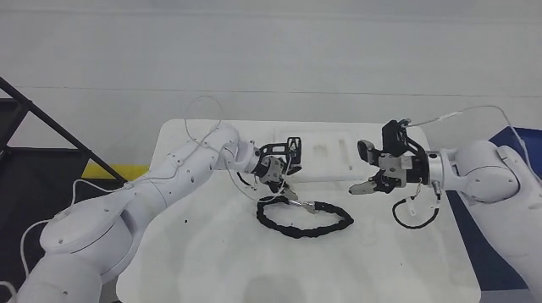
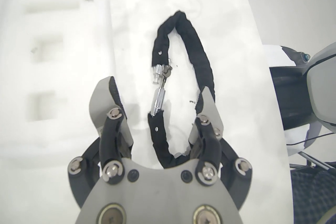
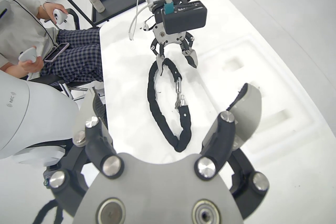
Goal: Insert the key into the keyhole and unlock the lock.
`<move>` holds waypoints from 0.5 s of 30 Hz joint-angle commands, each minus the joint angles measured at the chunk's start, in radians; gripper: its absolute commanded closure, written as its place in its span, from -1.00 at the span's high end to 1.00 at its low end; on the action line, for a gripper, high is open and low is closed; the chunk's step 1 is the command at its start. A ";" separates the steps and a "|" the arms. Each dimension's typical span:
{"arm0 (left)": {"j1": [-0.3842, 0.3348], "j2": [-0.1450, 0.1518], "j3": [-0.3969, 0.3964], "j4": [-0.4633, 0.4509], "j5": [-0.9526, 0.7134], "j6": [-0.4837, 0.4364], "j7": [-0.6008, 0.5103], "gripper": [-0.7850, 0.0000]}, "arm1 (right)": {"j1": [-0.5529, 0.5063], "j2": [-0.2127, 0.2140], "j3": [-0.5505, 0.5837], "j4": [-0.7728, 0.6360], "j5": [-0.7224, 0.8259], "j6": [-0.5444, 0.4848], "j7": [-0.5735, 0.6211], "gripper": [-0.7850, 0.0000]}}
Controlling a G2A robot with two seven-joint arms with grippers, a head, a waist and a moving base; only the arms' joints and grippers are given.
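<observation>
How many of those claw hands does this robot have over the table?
2. The left gripper is open over one end of the black chain lock; the right gripper is open off its opposite end.

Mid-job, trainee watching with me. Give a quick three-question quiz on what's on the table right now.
1. True or false: the left gripper is shut on the chain.
2. Fill in: the key lies at the chain's ____ ends.
3. The right gripper holds: A) the key B) the chain C) nothing.

Key: 1 false, it is open over the chain. 2 metal. 3 C, it is open above the table.
</observation>
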 commanded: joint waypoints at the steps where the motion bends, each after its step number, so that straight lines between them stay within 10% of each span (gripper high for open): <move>1: -0.035 0.016 -0.013 -0.011 0.006 0.000 0.021 1.00 | 0.052 -0.003 -0.024 0.057 -0.008 -0.036 -0.037 1.00; 15: -0.261 0.148 -0.034 0.012 0.018 0.000 0.344 1.00 | 0.461 -0.026 -0.236 0.305 -0.021 -0.088 -0.089 1.00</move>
